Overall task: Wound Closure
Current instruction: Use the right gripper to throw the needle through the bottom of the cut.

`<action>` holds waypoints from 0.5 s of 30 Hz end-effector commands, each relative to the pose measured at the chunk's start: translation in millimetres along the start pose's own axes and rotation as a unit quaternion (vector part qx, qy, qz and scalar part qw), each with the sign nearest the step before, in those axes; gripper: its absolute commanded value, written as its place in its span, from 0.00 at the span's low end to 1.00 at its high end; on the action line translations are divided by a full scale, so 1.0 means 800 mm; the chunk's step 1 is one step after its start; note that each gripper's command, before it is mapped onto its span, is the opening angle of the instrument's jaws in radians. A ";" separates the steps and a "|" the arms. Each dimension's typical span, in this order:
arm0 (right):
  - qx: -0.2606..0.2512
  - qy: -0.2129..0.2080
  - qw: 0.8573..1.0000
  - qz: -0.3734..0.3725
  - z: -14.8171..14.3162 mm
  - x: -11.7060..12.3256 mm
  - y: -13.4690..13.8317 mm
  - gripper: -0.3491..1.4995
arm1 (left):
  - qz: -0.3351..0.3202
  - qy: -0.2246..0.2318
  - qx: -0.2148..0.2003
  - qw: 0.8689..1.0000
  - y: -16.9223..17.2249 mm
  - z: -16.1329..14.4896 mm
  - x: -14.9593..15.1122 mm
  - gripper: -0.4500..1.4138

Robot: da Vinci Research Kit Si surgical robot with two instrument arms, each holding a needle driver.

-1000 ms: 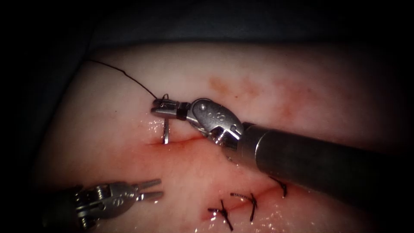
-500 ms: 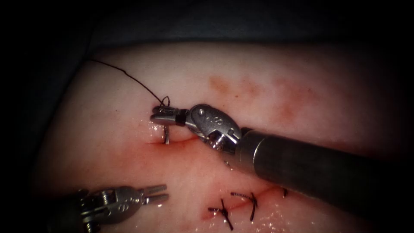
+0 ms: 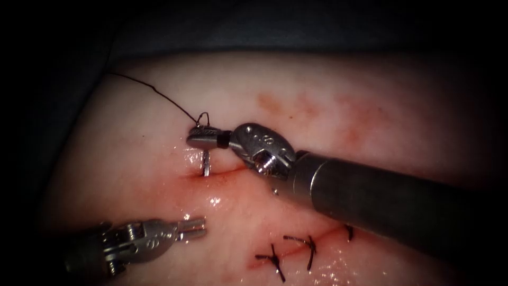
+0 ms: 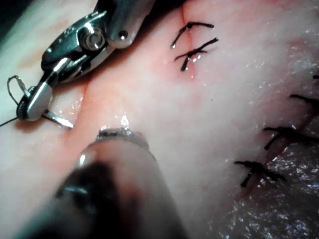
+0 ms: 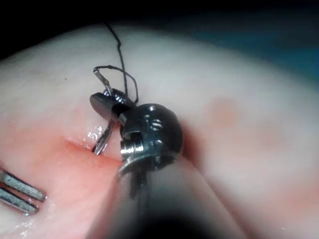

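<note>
Needle (image 3: 204, 163): held by the right tool (image 3: 203, 139), jaws clamped on it near the swaged tail end, where the thread (image 3: 153, 91) joins. The body runs down from the jaws and its lower end meets the tissue (image 3: 317, 85) at the left end of the cut (image 3: 222, 173), on the cut's upper lip. The tip itself is hidden; it looks to be just in the tissue, though I cannot tell how deep. In the right wrist view the needle (image 5: 102, 139) stands steep against the wound edge, below the closed jaws (image 5: 105, 103).

A grip this far back leaves almost the whole curve free ahead of the jaws, which would suit a bite through the cut's edge; that is a judgement.

Thread: makes a small loop (image 3: 203, 117) right above the jaws, then trails up and away from the cut, to the endoscope view's left, lying slack over the tissue. Slack like this puts no drag on the needle.

Left tool (image 3: 191, 228): below the cut and to its left, well apart from the needle, holding nothing. Jaws nearly together, a thin gap between them (image 5: 20, 191). It points toward the cut, seemingly parked clear of the right tool's work.

Further along the cut, to the right and lower, finished stitches (image 3: 309, 249) with short dark cut ends. Red fluid (image 3: 211, 185) tints the tissue along the cut.
</note>
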 end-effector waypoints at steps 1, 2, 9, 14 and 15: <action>0.002 0.004 1.000 0.003 0.0016 0.0009 0.0001 0.00 | 0.001 0.001 0.001 1.000 -0.0003 0.0010 0.0004 0.14; 0.002 0.004 1.000 0.006 0.0017 0.0010 0.0000 0.00 | 0.001 0.001 0.001 1.000 -0.0003 0.0010 0.0003 0.14; 0.005 0.006 0.999 0.043 0.0019 0.0011 -0.0001 0.00 | 0.003 0.003 0.000 1.000 -0.0001 0.0012 0.0000 0.13; 0.014 0.005 0.997 0.072 0.0020 0.0012 0.0000 0.00 | 0.006 0.003 0.000 1.000 -0.0002 0.0014 -0.0005 0.13; 0.016 0.003 0.997 0.078 0.0020 0.0012 0.0000 0.00 | 0.006 0.003 0.000 1.000 -0.0002 0.0015 -0.0005 0.13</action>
